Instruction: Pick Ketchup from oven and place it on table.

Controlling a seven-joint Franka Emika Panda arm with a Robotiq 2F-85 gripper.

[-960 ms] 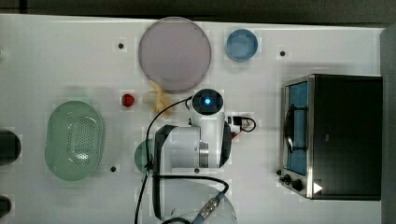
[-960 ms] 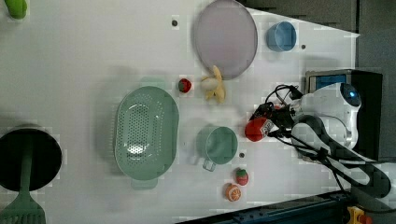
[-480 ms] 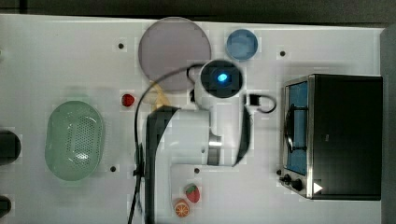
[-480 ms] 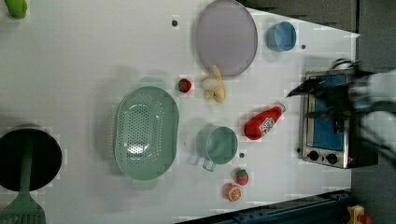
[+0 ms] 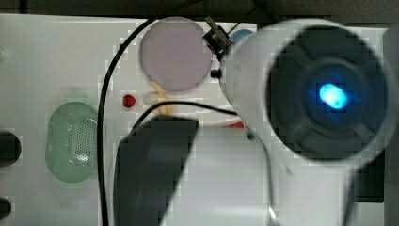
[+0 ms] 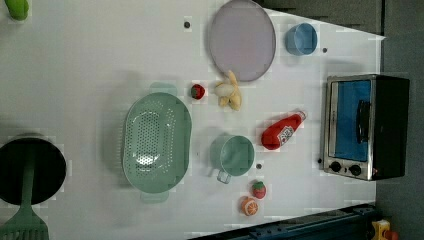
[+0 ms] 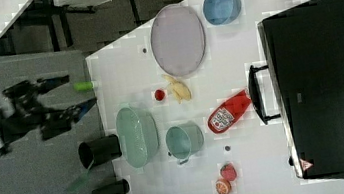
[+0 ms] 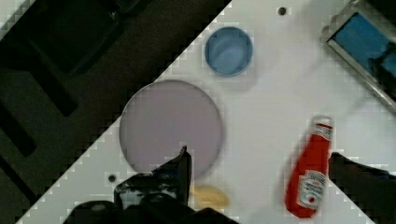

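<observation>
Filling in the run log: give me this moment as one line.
ketchup: lying on table, beside oven | oven door: shut | gripper: open, empty, above table

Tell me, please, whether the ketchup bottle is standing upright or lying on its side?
On its side. The ketchup lies flat on the table, label up, white cap toward the oven, its base near the green cup.

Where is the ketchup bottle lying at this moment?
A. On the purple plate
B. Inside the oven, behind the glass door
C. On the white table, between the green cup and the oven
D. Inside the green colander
C. The left view shows the ketchup bottle lying on its side on the table, apart from the green cup and in front of the closed oven.
</observation>
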